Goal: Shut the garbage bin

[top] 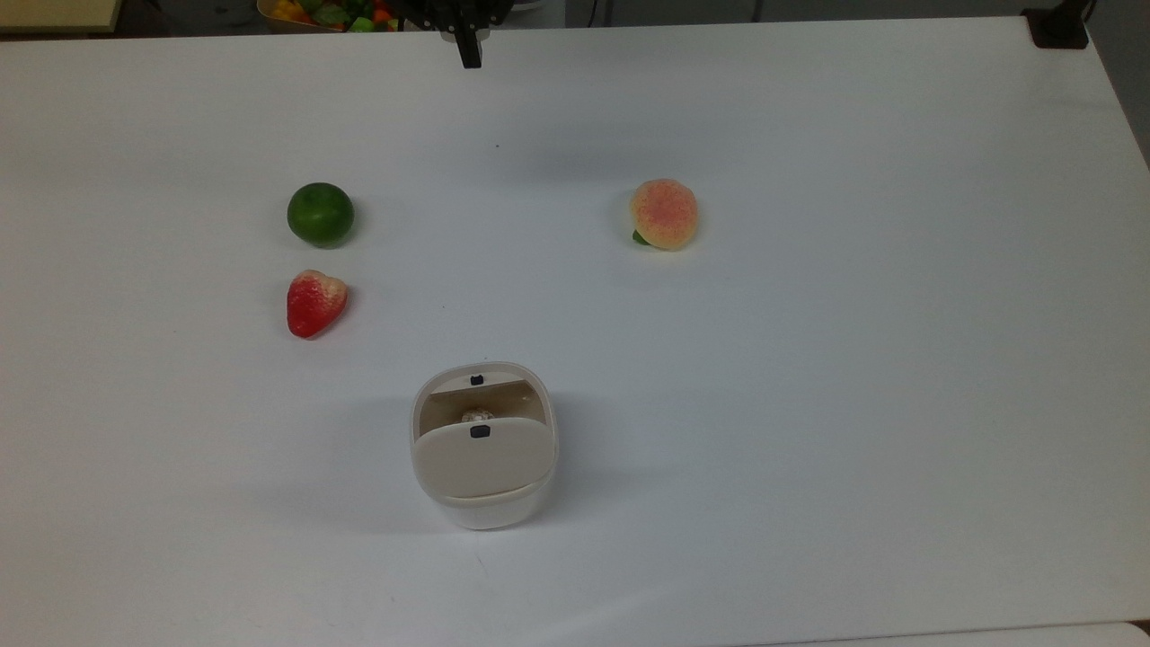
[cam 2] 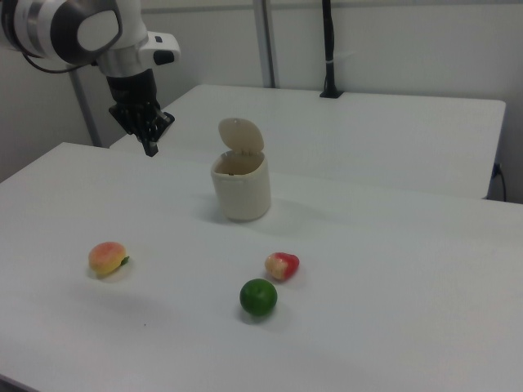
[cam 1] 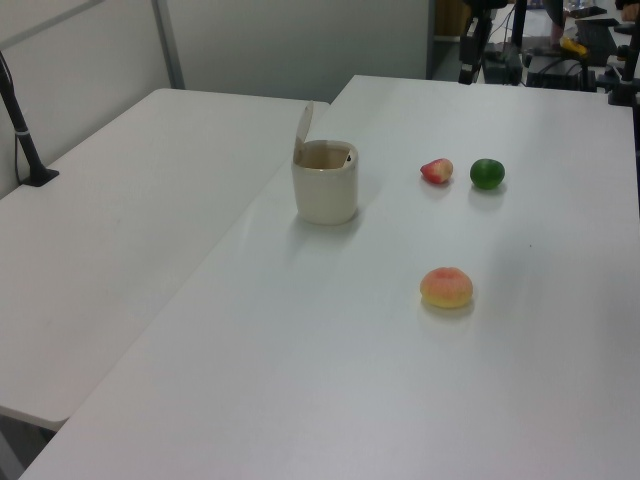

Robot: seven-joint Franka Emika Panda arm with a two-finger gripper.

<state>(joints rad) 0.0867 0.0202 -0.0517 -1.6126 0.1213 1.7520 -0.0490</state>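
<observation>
I see the small white plastic garbage bin [top: 483, 458] in the lower centre of the top view, standing upright on the white table [top: 809, 377]. Its beige hinged lid [top: 481, 456] is raised, and the opening faces the frame's upper edge. A small black button [top: 480, 431] sits on the lid; a second dark catch [top: 476, 379] sits on the far rim. A pale rounded item lies inside the bin; I cannot identify it.

In the left view the bin [cam 1: 325, 182] stands at upper centre, lid [cam 1: 303, 130] upright at its left side. In the right view the bin [cam 2: 241, 185] is at upper centre, lid [cam 2: 240, 135] tilted back above it.

The black two-finger gripper [top: 470, 56] hangs at the top edge of the top view, well apart from the bin. Its fingers are pressed together, holding nothing. In the right view the gripper [cam 2: 150, 147] points down at the upper left, above the table, on the white and grey arm [cam 2: 82, 28].

Other items on the table, top view:
- Round green lime [top: 320, 214], left of centre.
- Red strawberry [top: 314, 303], just below the lime.
- Orange-pink peach [top: 664, 213], right of centre.

A container of mixed coloured produce [top: 323, 13] sits beyond the table at the top edge.
</observation>
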